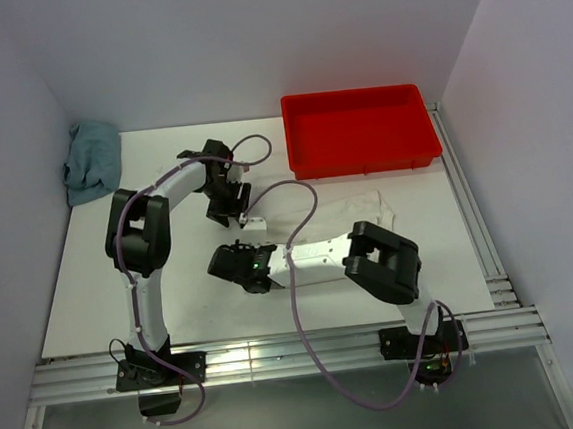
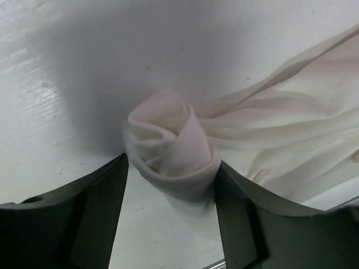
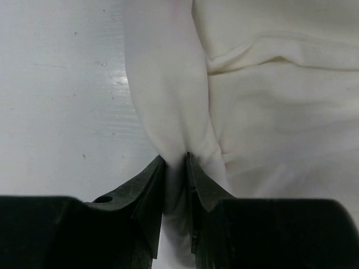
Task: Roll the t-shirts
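Observation:
A cream-white t-shirt [image 1: 352,212] lies stretched across the middle of the table, partly under the right arm. In the left wrist view its end is wound into a small tight roll [image 2: 174,148]. My left gripper [image 2: 171,162] stands open around that roll, with the right finger against it and the left finger at its edge. From above, the left gripper [image 1: 234,207] sits at the shirt's left end. My right gripper [image 3: 175,157] is shut on a narrow fold of the t-shirt [image 3: 269,101], and in the top view the right gripper [image 1: 229,263] is just in front of the left one.
A red tray [image 1: 362,158] stands at the back right, close to the shirt's far edge. A crumpled blue-green cloth [image 1: 91,161] lies in the back left corner. Metal rails [image 1: 279,361] run along the near edge, and walls close in on both sides.

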You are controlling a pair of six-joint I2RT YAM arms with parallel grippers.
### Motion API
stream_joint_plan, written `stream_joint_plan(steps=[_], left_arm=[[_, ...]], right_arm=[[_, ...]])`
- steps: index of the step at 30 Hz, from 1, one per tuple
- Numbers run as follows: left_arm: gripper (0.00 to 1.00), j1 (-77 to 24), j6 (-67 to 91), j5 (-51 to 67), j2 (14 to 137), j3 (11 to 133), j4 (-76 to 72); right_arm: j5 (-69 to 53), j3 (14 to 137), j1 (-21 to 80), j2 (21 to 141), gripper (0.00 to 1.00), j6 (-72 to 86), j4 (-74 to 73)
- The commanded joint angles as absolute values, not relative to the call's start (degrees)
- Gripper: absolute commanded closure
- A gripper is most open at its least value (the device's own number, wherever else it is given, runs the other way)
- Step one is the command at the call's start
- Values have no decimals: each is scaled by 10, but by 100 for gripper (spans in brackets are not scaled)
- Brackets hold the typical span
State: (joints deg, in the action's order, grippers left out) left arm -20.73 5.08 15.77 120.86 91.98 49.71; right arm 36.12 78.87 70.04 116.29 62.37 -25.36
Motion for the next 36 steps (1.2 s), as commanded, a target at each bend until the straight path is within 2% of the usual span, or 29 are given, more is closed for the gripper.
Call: stream_joint_plan(steps=[1,5,12,15,24,31,36], left_arm=[[33,-193,38,200,1184,951,457],[25,-174,22,259,1166,967,456],[20,-112,-23,401,1120,938,446],[19,-84,-53,459,1105,911,449],[17,-75,-113,526,1105,774,400],[15,-83,-87,532,1150,725,321],[15,-108,-34,504,1158,713,273]], right_arm=[[243,702,700,1129,73,656,-164],[210,603,682,1088,74,667,-52],[114,434,635,1047,75,735,212],[75,378,614,1061,75,767,332],[11,270,585,1164,76,882,675],[4,236,584,1241,77,945,821],[4,228,584,1253,77,958,839]])
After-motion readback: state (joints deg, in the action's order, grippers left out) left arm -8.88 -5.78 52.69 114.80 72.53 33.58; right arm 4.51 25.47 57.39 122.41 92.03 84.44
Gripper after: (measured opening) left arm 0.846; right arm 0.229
